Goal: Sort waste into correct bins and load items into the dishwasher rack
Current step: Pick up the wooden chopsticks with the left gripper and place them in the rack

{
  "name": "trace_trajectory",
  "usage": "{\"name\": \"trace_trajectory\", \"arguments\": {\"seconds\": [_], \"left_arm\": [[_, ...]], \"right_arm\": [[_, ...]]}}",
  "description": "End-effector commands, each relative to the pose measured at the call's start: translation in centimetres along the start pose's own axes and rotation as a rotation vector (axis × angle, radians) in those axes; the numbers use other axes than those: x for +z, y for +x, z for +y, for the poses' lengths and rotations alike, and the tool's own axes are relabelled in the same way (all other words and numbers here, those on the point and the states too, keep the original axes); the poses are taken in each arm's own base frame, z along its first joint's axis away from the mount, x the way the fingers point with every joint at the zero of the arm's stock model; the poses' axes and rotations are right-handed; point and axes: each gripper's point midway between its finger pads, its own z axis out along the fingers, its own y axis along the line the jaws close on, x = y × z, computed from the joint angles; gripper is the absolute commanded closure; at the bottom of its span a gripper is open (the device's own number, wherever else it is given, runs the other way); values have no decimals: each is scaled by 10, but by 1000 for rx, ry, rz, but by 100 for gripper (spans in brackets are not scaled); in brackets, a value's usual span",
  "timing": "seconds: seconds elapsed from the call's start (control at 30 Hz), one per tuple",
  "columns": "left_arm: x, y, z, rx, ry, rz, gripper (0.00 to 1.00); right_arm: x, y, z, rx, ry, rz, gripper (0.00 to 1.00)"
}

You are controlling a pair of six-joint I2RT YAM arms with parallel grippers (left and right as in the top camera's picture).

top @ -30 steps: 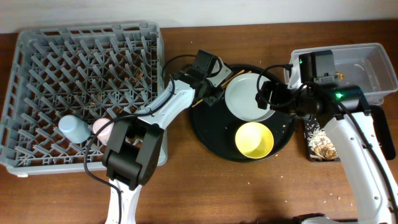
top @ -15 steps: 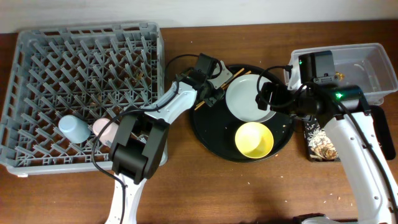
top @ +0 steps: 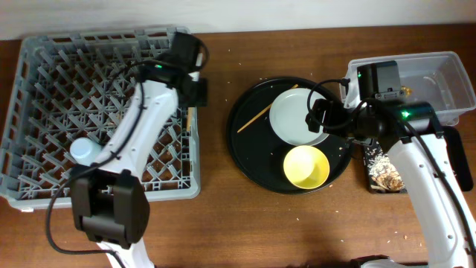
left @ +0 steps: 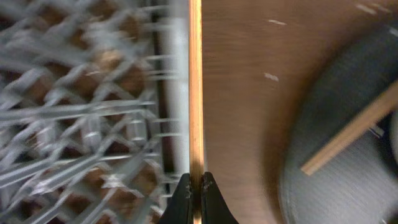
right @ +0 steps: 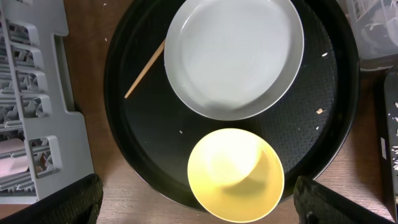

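My left gripper [top: 195, 93] [left: 195, 186] is shut on one wooden chopstick [left: 195, 93], held over the right rim of the grey dishwasher rack [top: 44, 52]. The other chopstick [top: 256, 117] [right: 144, 70] lies on the round black tray beside the grey-white plate [top: 294, 119] [right: 233, 56]. The yellow bowl [top: 306, 167] [right: 236, 177] sits in front of the plate. My right gripper [top: 321, 117] [right: 199, 202] is open and empty above the bowl and plate. The blue cup [top: 85, 152] and the pink cup [right: 12, 168] sit in the rack.
The large round black tray [top: 245, 160] holds the plate, bowl and chopstick. The clear tub [top: 439, 71] stands at the far right. The shallow black tray [top: 372, 152], with rice and brown scraps, lies in front of it. Crumbs dot the table.
My left gripper has moved left from the round tray to the rack's right rim, carrying one chopstick. One chopstick stays on the tray. The right arm has not moved.
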Motion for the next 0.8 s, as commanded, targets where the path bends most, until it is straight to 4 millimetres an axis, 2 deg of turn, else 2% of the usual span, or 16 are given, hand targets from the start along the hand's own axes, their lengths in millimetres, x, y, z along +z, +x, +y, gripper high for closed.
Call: {"name": "trace_trajectory", "arguments": {"seconds": [0.0,0.1,0.13,0.2,0.23,0.27,0.3,0.33,0.37,0.4,0.43,0.47,0.6,0.7,0.77], "left_arm": [[26,0,37,-218,-81,22,100],[51,10,34,-211,-79,77,99],[51,11,34,-210,-79,80,90],[33,0,28,-162,-39,48,74],[19,-6,21,-161,11,31,73],[-7,-15,-1,-131,122,-10,73],[-20,-19,-22,-86,209,-34,73],[-26,-22,-50,30,283,-67,73],[-23,-22,-73,166,306,-102,74],[-13,-16,-107,394,329,-135,74],[4,-6,-130,535,333,-133,74],[24,4,-143,601,300,-113,73],[83,35,-169,664,268,-34,73],[120,48,-173,670,265,0,73],[133,56,-173,671,264,21,73]], "right_arm": [[-9,-5,4,3,-17,-30,2],[-9,-5,5,3,-19,-29,2],[-9,-5,5,3,-19,-28,2],[-9,-5,5,3,-19,-26,2],[-9,-4,4,4,-18,-25,2],[-9,-4,5,4,-18,-25,1],[-9,-4,4,4,-18,-26,2],[-9,-4,4,4,-18,-26,2],[-9,-5,4,4,-18,-26,2],[-9,-5,4,4,-18,-26,2],[-9,-5,4,4,-18,-26,2],[-9,-4,4,4,-18,-25,2],[-9,-5,4,4,-18,-26,2],[-9,-5,4,4,-18,-26,2],[-9,-4,4,3,-18,-26,2]]}}
